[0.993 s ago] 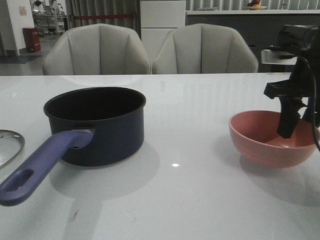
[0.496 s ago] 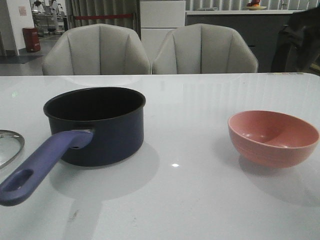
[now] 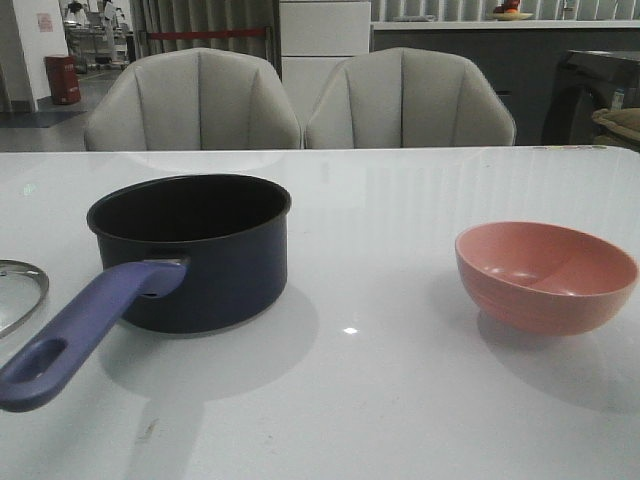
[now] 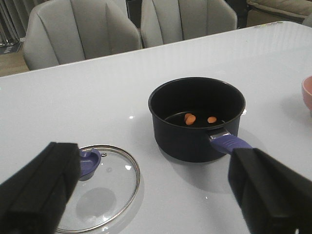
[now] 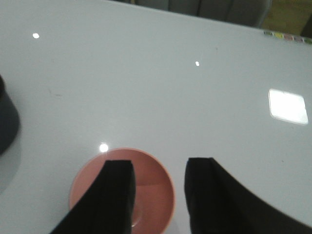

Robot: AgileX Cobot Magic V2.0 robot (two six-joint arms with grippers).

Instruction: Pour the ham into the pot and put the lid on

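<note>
The ham point(image 4: 190, 118) already lies on the floor of the pot point(image 3: 200, 250), two or three small orange pieces near the centre of the left wrist view, and the pink bowl point(image 3: 545, 275) at the right of the front view sits empty on the counter point(image 3: 380, 400). By that reading the pouring is done and the covering is the step in hand.

The lid point(image 4: 100, 187) lies flat on the counter at the lower left of the left wrist view, knob point(image 4: 89, 161) up, just beside the pot and apart from it. The left pincer point(image 4: 156, 190) hangs above, spread wide and holding nothing. The right pincer point(image 5: 158, 195) is above the bowl, parted and also empty.

To do this well, the left pincer should come down straight over the knob, centring it between the fingers before closing, since the funnel shape narrows toward its foot and a grip there would seat better. Lift the lid clear before moving sideways so the metal rim does not scrape. The pot's handle point(image 3: 85, 330) points toward the lower left of the front view, close to the lid's path, so carry the lid over it, then lower it level onto the pot's rim.
</note>
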